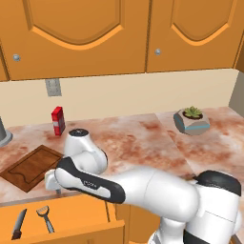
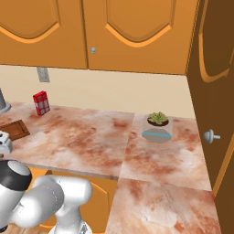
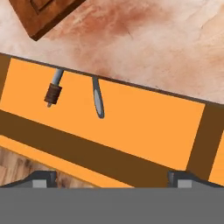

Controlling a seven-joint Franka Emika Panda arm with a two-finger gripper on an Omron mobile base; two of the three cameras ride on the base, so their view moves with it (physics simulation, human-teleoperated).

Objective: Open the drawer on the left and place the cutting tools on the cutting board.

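The drawer (image 1: 78, 214) stands pulled out at the lower left, under the counter edge. On its orange floor lie the knife (image 1: 18, 224), brown handle toward the front, and to its right the grey peeler (image 1: 45, 218). The dark brown cutting board (image 1: 33, 167) lies on the counter just behind the drawer. My gripper (image 1: 56, 190) hangs open and empty at the counter edge, above the drawer's back and right of the peeler. In the hand view the drawer floor (image 3: 144, 127) lies below, with the knife (image 3: 53, 89) and peeler handle (image 3: 99, 99) half hidden under the counter lip, and the board's corner (image 3: 41, 15) at upper left.
A red box (image 1: 58, 120) stands by the back wall, and a potted succulent (image 1: 191, 120) sits on the counter to the right. A grey object (image 1: 4, 133) is at the far left. A tall cabinet door with a knob (image 2: 211, 135) bounds the right side.
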